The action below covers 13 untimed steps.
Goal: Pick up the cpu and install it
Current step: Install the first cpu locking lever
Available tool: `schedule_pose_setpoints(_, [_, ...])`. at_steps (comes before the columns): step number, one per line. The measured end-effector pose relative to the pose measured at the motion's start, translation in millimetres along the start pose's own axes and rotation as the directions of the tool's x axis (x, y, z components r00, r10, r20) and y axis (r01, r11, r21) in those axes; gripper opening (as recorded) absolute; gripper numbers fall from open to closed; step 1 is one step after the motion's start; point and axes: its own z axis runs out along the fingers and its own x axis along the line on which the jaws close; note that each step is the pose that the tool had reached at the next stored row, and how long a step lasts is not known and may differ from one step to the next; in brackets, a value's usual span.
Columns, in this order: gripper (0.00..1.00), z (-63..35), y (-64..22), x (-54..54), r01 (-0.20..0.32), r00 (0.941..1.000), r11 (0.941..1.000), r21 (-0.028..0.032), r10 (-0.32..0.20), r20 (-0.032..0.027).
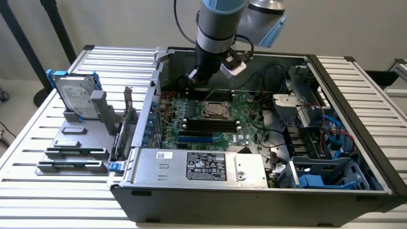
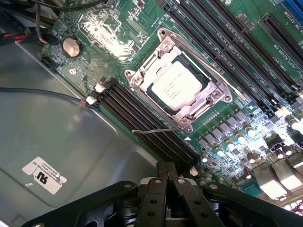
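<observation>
The chip (image 2: 177,86) lies flat in its socket (image 2: 207,96) near the middle of the green board (image 2: 94,28), inside the open computer case (image 1: 254,200) that stands on the slatted bench (image 1: 38,200). Its silvery top faces up and the socket's metal frame laps over its edges. The hand (image 2: 166,166) hangs above the board, off to one side of the socket and well apart from the chip, its fingers pressed together with nothing between them. Judging from this, the picking up and placing are done and the work stands at the tail of the install step. A thin wire lever (image 2: 156,130) juts out beside the socket over the black memory slots (image 2: 142,118), and I cannot tell whether it is latched. Any further work here would call for a light, exact touch on that slim lever, keeping clear of the chip's top and the crowded parts around it. The chip is square, so it has no real long axis. Its edges run in line with the memory slots on either side, and its print is too small to tell which way it reads.
</observation>
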Motion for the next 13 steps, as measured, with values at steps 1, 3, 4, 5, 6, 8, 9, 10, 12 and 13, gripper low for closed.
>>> schedule_pose_setpoints(1, [0.11,1.2,0.6,-0.4,0.0,1.0,1.0,-0.0002,0.0,-0.0004])
schedule_pose_setpoints(3, [0.11,4.3,2.1,-1.5,0.001,1.0,1.0,-0.0007,-0.001,-0.0008])
schedule_pose_setpoints(4, [0.11,5.8,2.9,-2.1,0.001,1.0,1.0,-0.0009,-0.001,-0.0012])
schedule_pose_setpoints(5, [0.11,7.4,3.6,-2.6,0.001,1.0,1.0,-0.0012,-0.001,-0.0014])
schedule_pose_setpoints(6, [0.11,9.0,4.3,-3.1,0.001,1.0,1.0,-0.0016,-0.001,-0.0018])
schedule_pose_setpoints(8, [0.11,12.2,5.6,-4.0,0.001,1.0,1.0,-0.0024,-0.001,-0.0026])
schedule_pose_setpoints(9, [0.11,13.8,6.3,-4.4,0.002,1.0,1.0,-0.0027,-0.002,-0.003])
schedule_pose_setpoints(10, [0.11,15.5,6.9,-4.8,0.002,1.0,1.0,-0.0031,-0.002,-0.0035])
schedule_pose_setpoints(12, [0.11,18.9,8.1,-5.7,0.003,1.0,1.0,-0.0038,-0.003,-0.0044])
schedule_pose_setpoints(13, [0.11,20.6,8.6,-6.2,0.003,1.0,1.0,-0.0044,-0.003,-0.0049])
